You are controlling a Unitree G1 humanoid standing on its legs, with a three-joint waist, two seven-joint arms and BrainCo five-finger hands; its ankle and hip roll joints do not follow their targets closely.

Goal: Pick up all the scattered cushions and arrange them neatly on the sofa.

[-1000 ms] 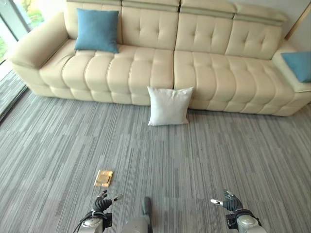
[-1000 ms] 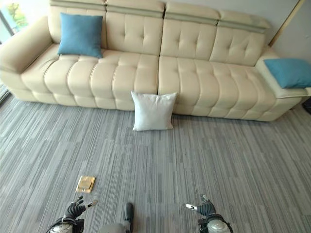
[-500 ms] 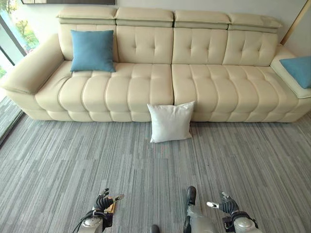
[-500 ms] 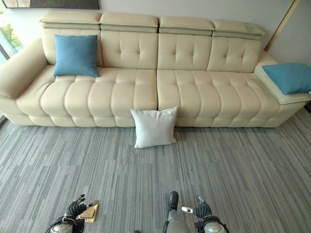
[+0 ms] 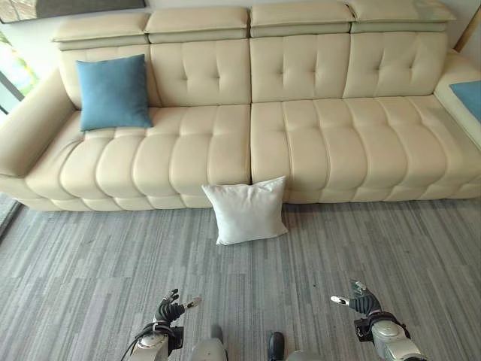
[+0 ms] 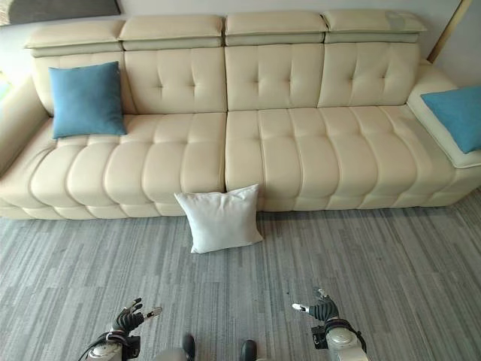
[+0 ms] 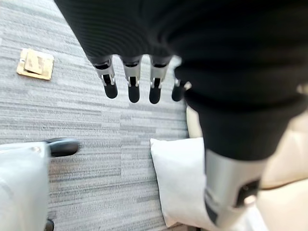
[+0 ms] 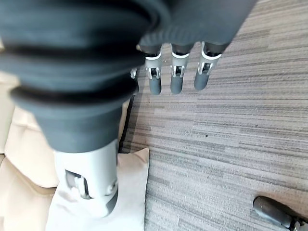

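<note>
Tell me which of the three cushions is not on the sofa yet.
The white cushion. It stands on the carpet, leaning against the front of the sofa; the two blue cushions already sit on the sofa, one at each end.

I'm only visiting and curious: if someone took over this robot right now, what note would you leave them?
Left hand and right hand: both open and empty, well above the carpet.
White cushion: on the floor, leaning against the sofa front, untouched.
Blue cushion: upright on the sofa's left seat. Second blue cushion: on the sofa's right end.
Left to do: pick up the white cushion and set it on the sofa.
</note>
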